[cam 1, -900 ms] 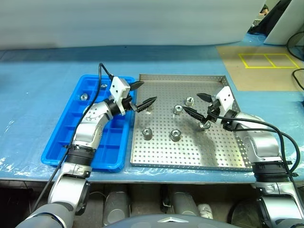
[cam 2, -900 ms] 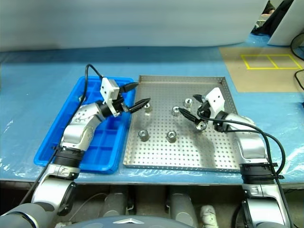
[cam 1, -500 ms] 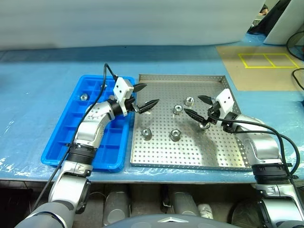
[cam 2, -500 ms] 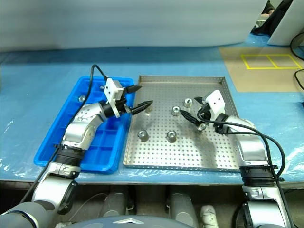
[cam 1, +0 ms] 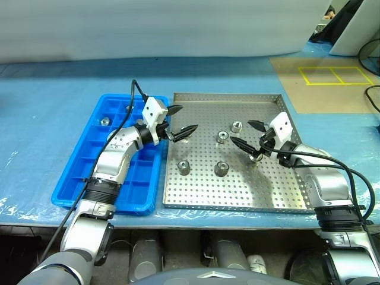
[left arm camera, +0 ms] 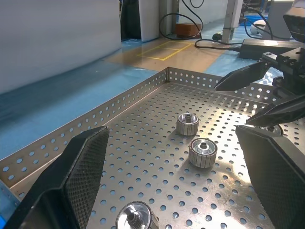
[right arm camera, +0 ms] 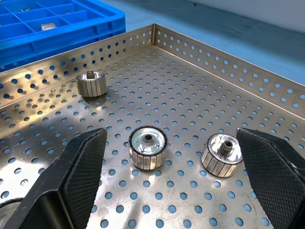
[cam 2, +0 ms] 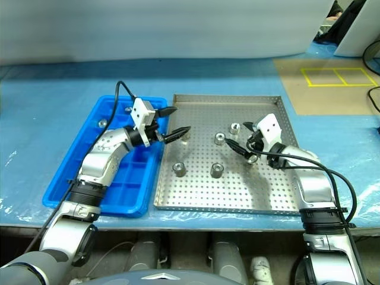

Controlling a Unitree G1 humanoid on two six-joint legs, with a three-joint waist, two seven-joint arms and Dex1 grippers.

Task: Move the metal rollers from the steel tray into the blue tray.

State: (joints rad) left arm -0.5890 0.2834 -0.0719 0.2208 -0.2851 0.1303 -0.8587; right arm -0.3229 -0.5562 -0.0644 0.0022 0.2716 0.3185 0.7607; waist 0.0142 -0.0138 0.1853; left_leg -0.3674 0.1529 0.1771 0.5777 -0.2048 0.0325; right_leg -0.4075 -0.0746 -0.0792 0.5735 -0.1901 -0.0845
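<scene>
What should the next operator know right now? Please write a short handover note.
Left pincer: open, empty, over the left edge of the steel tray.
Right pincer: open, empty, just above a roller.
Done: at least two rollers lie in the blue tray, one here.
Left: six rollers remain in the steel tray, one partly hidden behind the left pincer.

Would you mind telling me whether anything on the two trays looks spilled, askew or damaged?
Nothing stands out. The metal rollers stand scattered on the steel tray, a couple already sit in the blue tray, and both trays lie flat and side by side.
</scene>
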